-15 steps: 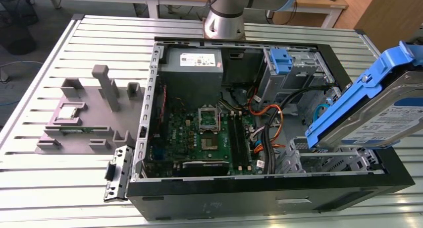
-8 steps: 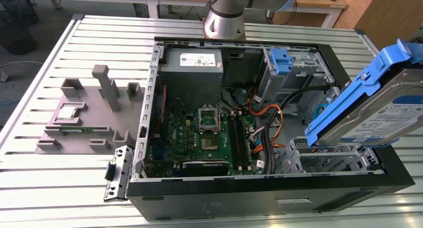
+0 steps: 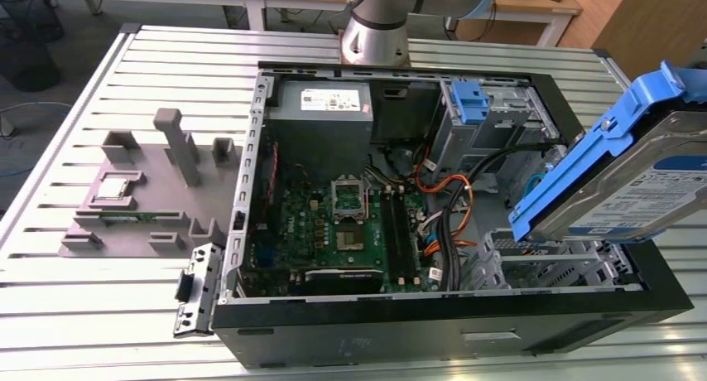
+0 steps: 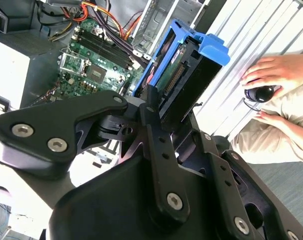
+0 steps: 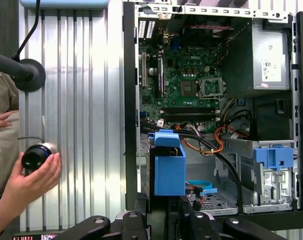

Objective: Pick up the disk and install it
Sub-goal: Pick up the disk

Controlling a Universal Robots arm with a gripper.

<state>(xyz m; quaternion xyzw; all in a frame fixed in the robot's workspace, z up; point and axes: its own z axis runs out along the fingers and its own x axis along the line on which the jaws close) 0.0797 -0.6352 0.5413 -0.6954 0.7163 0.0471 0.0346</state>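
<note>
Blue-framed, the disk [image 3: 635, 186] hangs tilted above the open computer case [image 3: 442, 323], near the drive cage [image 3: 552, 269] corner. The gripper [image 4: 171, 107] has its jaws closed on the disk's sides. Good carrying probably means squaring the frame to the cage and avoiding the cables [image 3: 448, 182].

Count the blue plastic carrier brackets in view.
2. One frames the disk gripped by the end effector, raised over the computer case at the exterior view's right; the other bracket sits in the case's drive bay. More may be hidden.
</note>
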